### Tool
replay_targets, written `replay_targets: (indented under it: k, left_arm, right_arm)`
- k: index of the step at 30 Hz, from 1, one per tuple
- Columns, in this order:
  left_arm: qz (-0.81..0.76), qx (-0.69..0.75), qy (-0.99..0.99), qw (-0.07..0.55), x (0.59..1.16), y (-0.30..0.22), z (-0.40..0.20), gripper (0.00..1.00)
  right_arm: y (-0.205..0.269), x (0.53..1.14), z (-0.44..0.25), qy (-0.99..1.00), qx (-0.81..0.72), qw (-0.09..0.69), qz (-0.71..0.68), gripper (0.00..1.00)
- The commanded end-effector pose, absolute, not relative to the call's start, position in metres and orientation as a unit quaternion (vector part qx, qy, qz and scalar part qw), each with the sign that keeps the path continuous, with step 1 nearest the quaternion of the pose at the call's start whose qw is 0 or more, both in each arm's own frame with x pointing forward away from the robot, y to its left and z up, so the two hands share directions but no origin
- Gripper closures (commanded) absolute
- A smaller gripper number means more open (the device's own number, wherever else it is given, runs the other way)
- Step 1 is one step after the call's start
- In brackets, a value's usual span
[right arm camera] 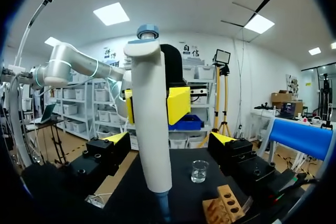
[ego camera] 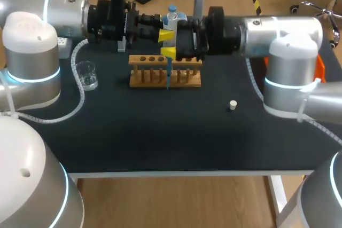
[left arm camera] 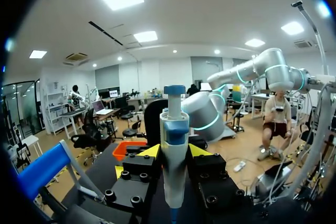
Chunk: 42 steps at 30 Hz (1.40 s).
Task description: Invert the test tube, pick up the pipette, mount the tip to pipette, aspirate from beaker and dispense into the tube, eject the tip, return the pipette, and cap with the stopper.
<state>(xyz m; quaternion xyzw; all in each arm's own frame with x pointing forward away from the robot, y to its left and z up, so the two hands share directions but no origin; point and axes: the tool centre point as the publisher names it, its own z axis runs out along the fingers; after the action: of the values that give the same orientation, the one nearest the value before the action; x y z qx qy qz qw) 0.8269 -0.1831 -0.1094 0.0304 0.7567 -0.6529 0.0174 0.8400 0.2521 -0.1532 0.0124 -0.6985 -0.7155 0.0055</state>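
Showing one pipette [left arm camera: 174,156], one beaker [ego camera: 86,74], one stopper [ego camera: 233,104], one rack [ego camera: 147,78].

Pipette [right arm camera: 151,129] upright inside right gripper [right arm camera: 170,138], fingers [right arm camera: 113,148] spread, not touching it. Left gripper [right arm camera: 153,104] pinches it at 12 o'clock. Beaker [right arm camera: 199,171] at 1 o'clock on table [right arm camera: 181,195], rack [right arm camera: 226,205] closer, 2 o'clock.

Twin silver-grey arms, the left arm [ego camera: 32,52] and the right arm [ego camera: 291,52], wear rounded white joint caps and thin glowing cyan rings. Each black tool, the left tool [left arm camera: 175,153] and the right tool [right arm camera: 169,139], is built of blocky housings dotted with round screw heads and ends in bright yellow fingertips [left arm camera: 150,151]. Behind each tool, white spiral-wrapped cable runs along the arm.
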Motion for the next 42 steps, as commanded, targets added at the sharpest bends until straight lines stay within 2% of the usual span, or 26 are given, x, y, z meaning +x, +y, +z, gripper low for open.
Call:
replay_targets:
  k: [1,2,3,4,6,7,21,22,23,33,42]
  left_arm:
    - [-0.653,0.030,0.757,0.018,0.827,-0.184,-0.109,1.00]
    - [-0.653,0.030,0.757,0.018,0.827,-0.184,-0.109,1.00]
    - [-0.653,0.030,0.757,0.018,0.827,-0.184,-0.109,1.00]
    - [-0.653,0.030,0.757,0.018,0.827,-0.184,-0.109,1.00]
    - [-0.653,0.030,0.757,0.018,0.827,-0.184,-0.109,1.00]
    - [-0.653,0.030,0.757,0.018,0.827,-0.184,-0.109,1.00]
    - [-0.653,0.030,0.757,0.018,0.827,-0.184,-0.109,1.00]
    - [-0.653,0.030,0.757,0.018,0.827,-0.184,-0.109,0.81]
    - [-0.653,0.030,0.757,0.018,0.827,-0.184,-0.109,0.00]
    - [-0.653,0.030,0.757,0.018,0.827,-0.184,-0.109,0.00]
    - [-0.653,0.030,0.757,0.018,0.827,-0.184,-0.109,0.00]
  right_arm:
    - [0.253,0.835,-0.153,-0.697,0.008,-0.001,-0.717,0.22]
    - [0.253,0.835,-0.153,-0.697,0.007,-0.001,-0.717,0.41]
    - [0.253,0.835,-0.153,-0.696,0.007,-0.001,-0.718,0.51]
    - [0.253,0.834,-0.153,-0.696,0.006,-0.002,-0.718,0.57]
    - [0.252,0.833,-0.153,-0.695,0.005,-0.003,-0.719,0.94]
    - [0.252,0.833,-0.153,-0.694,0.005,-0.003,-0.720,1.00]
    - [0.248,0.831,-0.152,-0.691,0.005,-0.003,-0.723,1.00]
    - [0.247,0.830,-0.152,-0.692,0.005,-0.002,-0.722,1.00]
    - [0.246,0.830,-0.152,-0.692,0.005,0.005,-0.722,1.00]
    - [0.213,0.836,-0.157,-0.718,0.022,0.036,-0.695,1.00]
    - [0.161,0.849,-0.154,-0.735,0.051,0.048,-0.674,1.00]
